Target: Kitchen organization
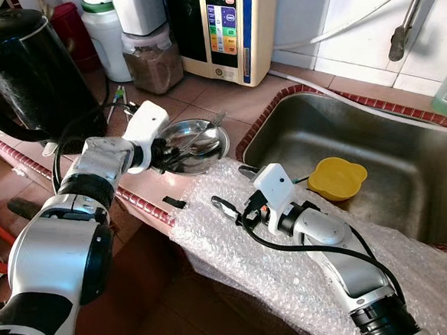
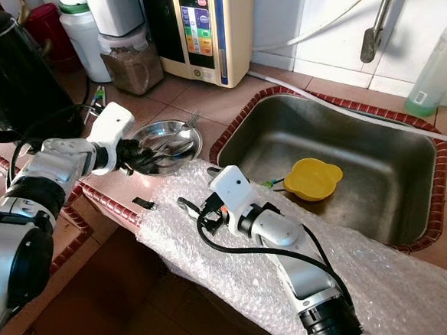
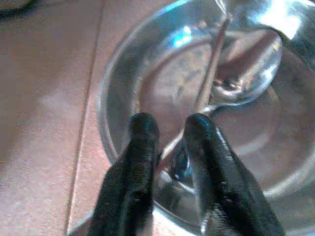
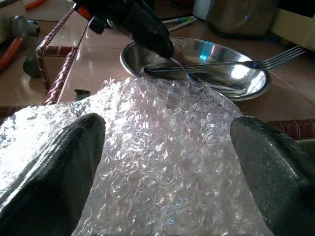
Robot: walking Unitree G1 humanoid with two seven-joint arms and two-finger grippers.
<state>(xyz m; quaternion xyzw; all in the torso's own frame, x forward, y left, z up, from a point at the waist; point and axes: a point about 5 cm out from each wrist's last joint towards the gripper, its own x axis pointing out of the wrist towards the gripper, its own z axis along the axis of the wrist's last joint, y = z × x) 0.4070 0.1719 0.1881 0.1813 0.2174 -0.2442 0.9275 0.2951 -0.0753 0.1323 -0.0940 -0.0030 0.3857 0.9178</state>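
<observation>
- Two black fingers of left gripper (image 3: 167, 147) narrowed around long steel spoon handle (image 3: 209, 73) inside shallow round steel dish (image 1: 205, 130).
- Handle axis running away from fingertips, toward bowl end.
- Right gripper (image 4: 167, 162) spread wide over clear bubble wrap (image 4: 162, 147), farther from dish.

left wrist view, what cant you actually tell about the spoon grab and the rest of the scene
- Left gripper at the spoon handle in the steel bowl: blur hides whether the fingers pinch it.
- Fork: its handle is lost among the spoons, right wrist view.
- Counter under the bubble wrap: covered.
- Kettle: top cut off, left eye view.
</observation>
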